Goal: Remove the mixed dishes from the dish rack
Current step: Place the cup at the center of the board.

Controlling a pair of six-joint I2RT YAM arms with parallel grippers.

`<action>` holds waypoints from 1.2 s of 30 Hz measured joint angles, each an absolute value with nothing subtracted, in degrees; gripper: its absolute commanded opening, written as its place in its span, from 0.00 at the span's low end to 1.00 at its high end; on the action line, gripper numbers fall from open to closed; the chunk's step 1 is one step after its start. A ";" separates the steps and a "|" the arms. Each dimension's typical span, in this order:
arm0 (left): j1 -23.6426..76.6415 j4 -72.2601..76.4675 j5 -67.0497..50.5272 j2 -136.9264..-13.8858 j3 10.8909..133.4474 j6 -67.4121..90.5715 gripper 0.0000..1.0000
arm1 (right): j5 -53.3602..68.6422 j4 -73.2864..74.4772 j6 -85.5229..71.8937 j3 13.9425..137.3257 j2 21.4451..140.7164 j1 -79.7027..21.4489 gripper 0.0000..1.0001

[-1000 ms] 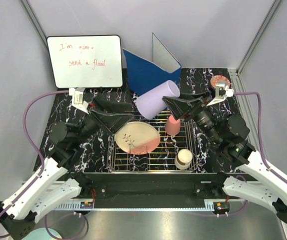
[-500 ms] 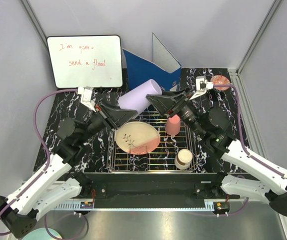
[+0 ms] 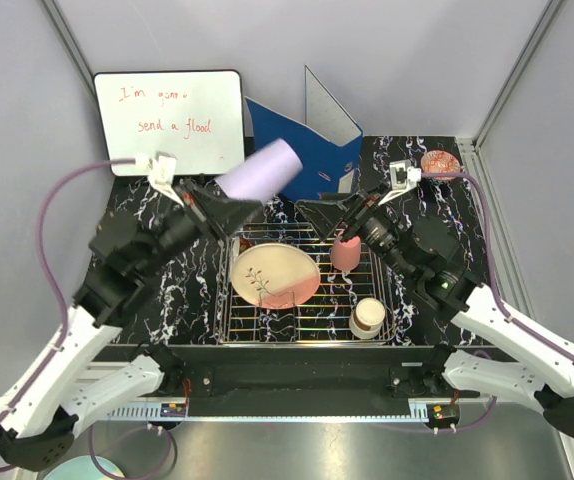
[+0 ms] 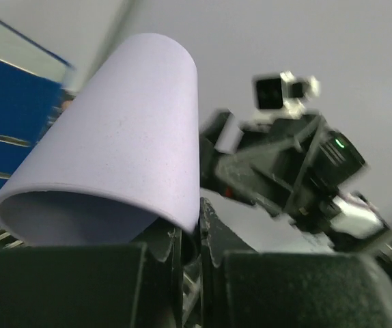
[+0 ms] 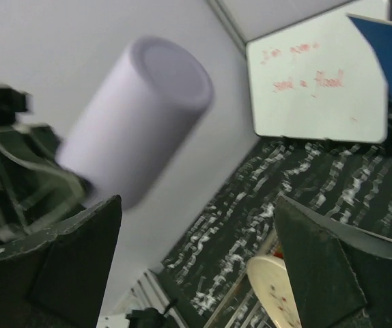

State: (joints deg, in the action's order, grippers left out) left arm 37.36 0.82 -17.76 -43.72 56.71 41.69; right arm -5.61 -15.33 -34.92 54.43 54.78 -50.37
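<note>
A lavender cup (image 3: 258, 172) hangs tilted in the air above the back left corner of the dish rack (image 3: 307, 326). My left gripper (image 3: 239, 206) is shut on its rim (image 4: 189, 220), one finger inside the cup and one outside. My right gripper (image 3: 317, 212) stands open just right of the cup, apart from it, with nothing between its fingers (image 5: 59, 260). In the rack lie a cream-and-pink plate (image 3: 275, 274), an upside-down pink cup (image 3: 345, 252) and a cream-brown cup (image 3: 367, 317). The right wrist view shows the lavender cup (image 5: 141, 116) from its base.
A blue ring binder (image 3: 302, 145) stands open behind the rack, close to the lifted cup. A whiteboard (image 3: 170, 122) leans at the back left. A small red-patterned bowl (image 3: 439, 161) sits on the black marbled table at the back right.
The lavender cup has passed from my right gripper to my left. The left jaws shut on its rim, the right jaws opened and drew back, and the cup moved left.
</note>
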 measured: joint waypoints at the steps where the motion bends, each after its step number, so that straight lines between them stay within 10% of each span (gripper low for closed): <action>1: 37.15 -4.99 -14.96 -45.34 61.69 39.48 0.00 | -6.92 -13.61 -34.59 54.52 54.37 -50.35 1.00; 11: 27.75 -46.04 18.33 -72.93 111.37 27.11 0.00 | -24.71 6.35 -33.47 58.46 50.22 -50.35 1.00; 36: -11.05 -66.24 7.09 -109.21 112.44 37.04 0.00 | -32.47 25.93 -32.88 60.82 46.19 -50.35 1.00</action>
State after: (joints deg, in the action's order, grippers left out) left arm -11.05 -66.24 7.09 -109.21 112.44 37.04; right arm -32.47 25.93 -32.88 60.82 46.19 -50.35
